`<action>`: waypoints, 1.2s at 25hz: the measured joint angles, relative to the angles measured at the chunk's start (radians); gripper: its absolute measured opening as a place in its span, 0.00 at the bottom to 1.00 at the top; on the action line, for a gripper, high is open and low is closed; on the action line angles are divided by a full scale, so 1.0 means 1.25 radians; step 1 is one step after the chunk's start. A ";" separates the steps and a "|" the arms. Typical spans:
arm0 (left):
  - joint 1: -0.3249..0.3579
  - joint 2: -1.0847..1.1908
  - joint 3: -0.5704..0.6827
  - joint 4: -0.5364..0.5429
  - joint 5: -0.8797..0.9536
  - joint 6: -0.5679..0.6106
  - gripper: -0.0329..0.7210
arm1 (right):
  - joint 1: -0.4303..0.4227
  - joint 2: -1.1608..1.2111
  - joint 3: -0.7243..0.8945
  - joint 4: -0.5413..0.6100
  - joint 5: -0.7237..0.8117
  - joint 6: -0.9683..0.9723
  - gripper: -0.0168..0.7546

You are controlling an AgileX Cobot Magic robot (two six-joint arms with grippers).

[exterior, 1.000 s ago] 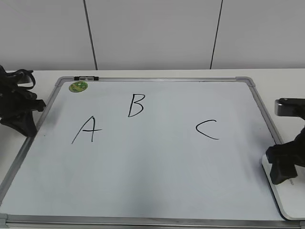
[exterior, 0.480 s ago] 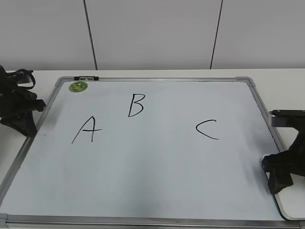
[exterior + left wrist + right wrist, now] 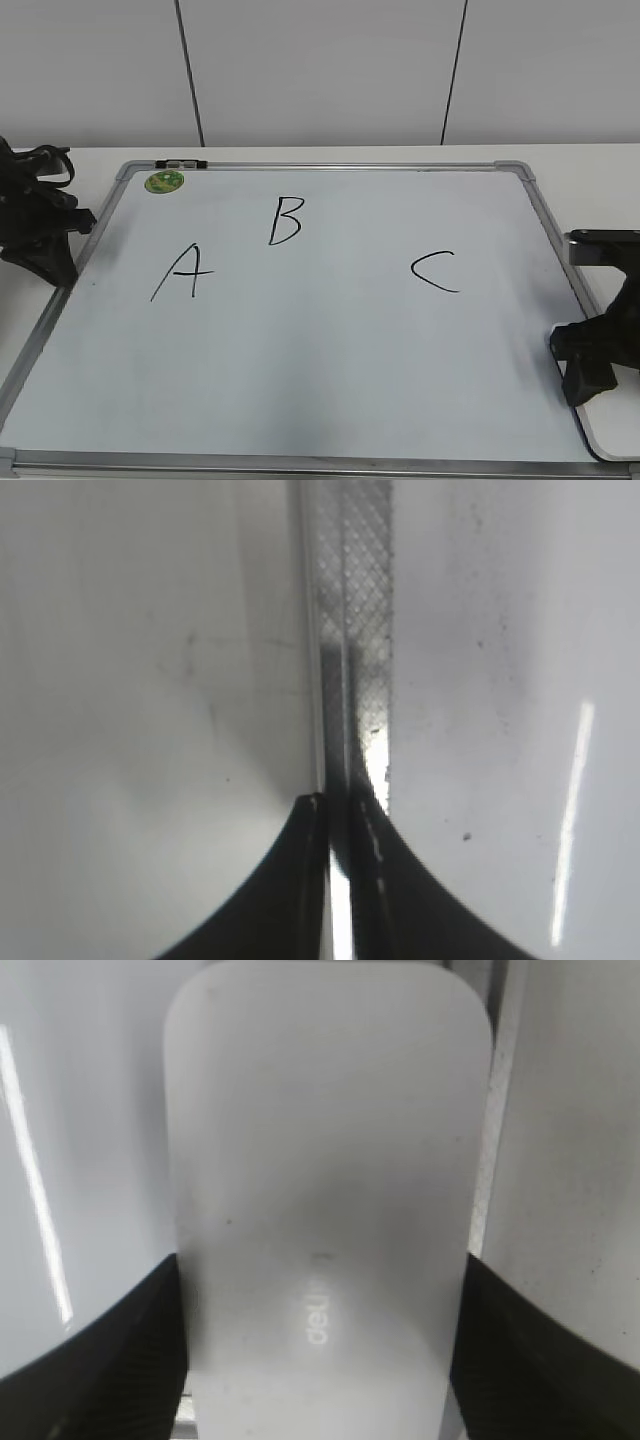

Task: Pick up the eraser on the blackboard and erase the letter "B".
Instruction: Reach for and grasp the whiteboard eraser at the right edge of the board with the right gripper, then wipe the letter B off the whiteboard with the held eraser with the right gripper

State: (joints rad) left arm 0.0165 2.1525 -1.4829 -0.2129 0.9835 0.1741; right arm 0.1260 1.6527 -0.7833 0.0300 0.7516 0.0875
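A pale panelled wall stood behind a white table [image 3: 330, 155], and on it the blackboard [image 3: 330, 360] — in truth a white dry-erase board in a grey frame — lay flat, the letter "B" [image 3: 285, 220] near its upper middle between an "A" [image 3: 182, 272] and a "C" [image 3: 436, 271]. The eraser [image 3: 320, 1210] lay at the board's lower right corner, over the frame. The right gripper [image 3: 320, 1360] stood low over it, fingers [image 3: 110, 1355] on either long side and close against them; whether they already pinched it I could not tell. The eraser looked a rigid, light plastic block with a smooth, likely slippery top — best taken across its narrow width at the long edges, near the middle, so it would not swing. The left gripper [image 3: 338, 810] rested at the board's left frame, its fingers nearly together with nothing between them.
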 joint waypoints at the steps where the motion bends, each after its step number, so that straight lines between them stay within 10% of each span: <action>1: 0.000 0.000 0.000 0.000 0.000 0.000 0.06 | 0.000 0.000 0.000 0.000 0.000 0.000 0.72; 30: 0.000 0.000 0.000 -0.004 0.000 0.000 0.06 | 0.078 -0.140 -0.284 -0.011 0.236 -0.028 0.72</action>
State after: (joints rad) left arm 0.0170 2.1525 -1.4829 -0.2178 0.9835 0.1741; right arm 0.2233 1.4780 -1.1377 0.0158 1.0464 0.0528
